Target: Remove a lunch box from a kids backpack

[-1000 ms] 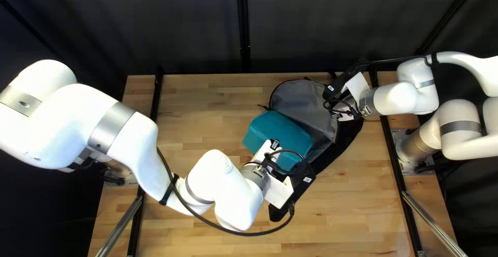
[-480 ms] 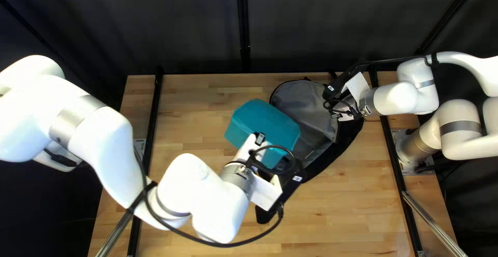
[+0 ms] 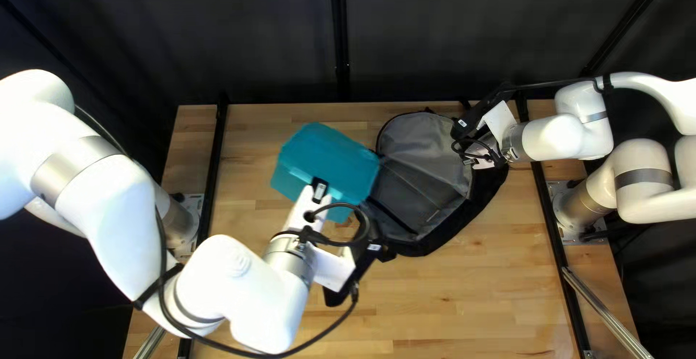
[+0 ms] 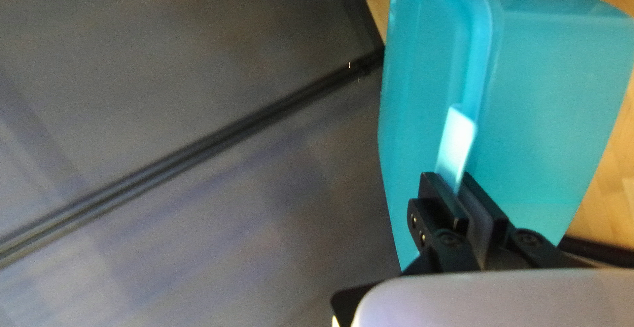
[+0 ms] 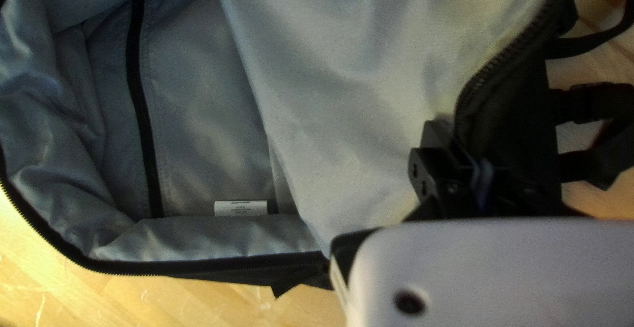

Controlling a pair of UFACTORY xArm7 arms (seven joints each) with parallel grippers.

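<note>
In the top left view my left gripper is at the near side of the teal lunch box, which is left of the open grey-lined backpack. My right gripper is at the backpack's upper right edge. Seen from the left wrist, my left gripper is shut on a pale tab of the lunch box, which hangs tilted. In the right wrist view my right gripper is shut on the zippered edge of the backpack, whose grey main compartment gapes open.
Black straps lie beside the backpack, past my right gripper. A dark curtain hangs behind the far edge of the wooden table. My left arm crosses the table's near left part.
My left arm has moved left, carrying the lunch box from over the backpack to beside it. More of the grey lining shows. The right arm has stayed where it was.
</note>
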